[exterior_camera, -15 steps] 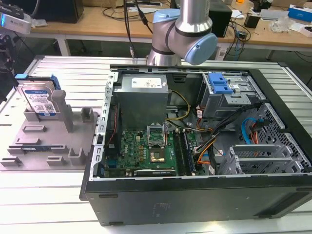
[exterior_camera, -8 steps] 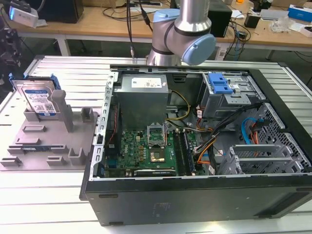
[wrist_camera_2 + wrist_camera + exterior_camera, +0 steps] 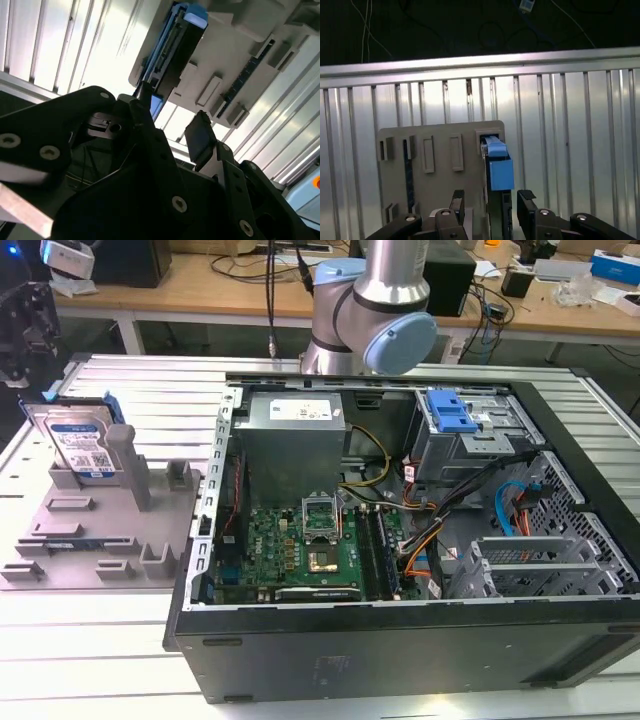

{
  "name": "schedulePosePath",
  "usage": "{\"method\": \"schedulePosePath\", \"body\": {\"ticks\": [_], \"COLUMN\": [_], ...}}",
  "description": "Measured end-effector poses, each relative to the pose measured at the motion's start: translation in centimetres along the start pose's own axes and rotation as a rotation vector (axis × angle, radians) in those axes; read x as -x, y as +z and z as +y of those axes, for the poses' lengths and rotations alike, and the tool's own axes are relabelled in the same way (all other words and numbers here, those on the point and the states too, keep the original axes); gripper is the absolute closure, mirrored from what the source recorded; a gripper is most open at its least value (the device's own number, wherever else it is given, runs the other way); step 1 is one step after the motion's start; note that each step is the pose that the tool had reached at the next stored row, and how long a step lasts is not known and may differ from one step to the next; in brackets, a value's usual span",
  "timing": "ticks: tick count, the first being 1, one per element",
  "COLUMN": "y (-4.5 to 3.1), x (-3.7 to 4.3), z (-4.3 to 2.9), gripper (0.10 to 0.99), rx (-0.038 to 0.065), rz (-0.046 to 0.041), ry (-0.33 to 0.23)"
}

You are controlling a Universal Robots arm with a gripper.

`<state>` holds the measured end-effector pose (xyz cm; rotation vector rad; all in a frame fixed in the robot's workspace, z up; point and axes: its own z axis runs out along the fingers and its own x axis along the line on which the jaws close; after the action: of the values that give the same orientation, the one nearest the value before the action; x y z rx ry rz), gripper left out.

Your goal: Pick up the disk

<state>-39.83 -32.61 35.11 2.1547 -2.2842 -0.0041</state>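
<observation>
The disk (image 3: 80, 445) stands on edge in the grey moulded fixture (image 3: 90, 540) at the exterior view's left, its blue-and-white label facing the camera. My gripper (image 3: 22, 350) hangs as a dark shape above and just behind it. In the first wrist view the disk (image 3: 499, 172) appears edge-on with its blue rail uppermost. My gripper (image 3: 491, 202) is open, one finger on each side of the disk's line, above it and apart from it. In the second wrist view the open gripper (image 3: 172, 127) is some way from the disk (image 3: 175, 45) in the fixture (image 3: 235, 55).
An open computer case (image 3: 400, 640) lies on the slatted metal table (image 3: 150, 400), to the exterior view's right of the fixture. A blue drive-bay latch (image 3: 447, 412) sits inside it. The arm's base (image 3: 370, 310) rises behind the case. Cluttered benches stand at the back.
</observation>
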Motion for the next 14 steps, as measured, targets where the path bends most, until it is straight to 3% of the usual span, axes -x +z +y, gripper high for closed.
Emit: {"method": "schedulePosePath", "body": {"ticks": [8,14], "y": [0.48,0.49], "x": [1.12,1.12], "z": [0.91,1.0], "gripper": [0.545,0.545], "rx": [0.0,0.0], "rz": [0.0002,0.0001], "ry": [-0.047,-0.049]}}
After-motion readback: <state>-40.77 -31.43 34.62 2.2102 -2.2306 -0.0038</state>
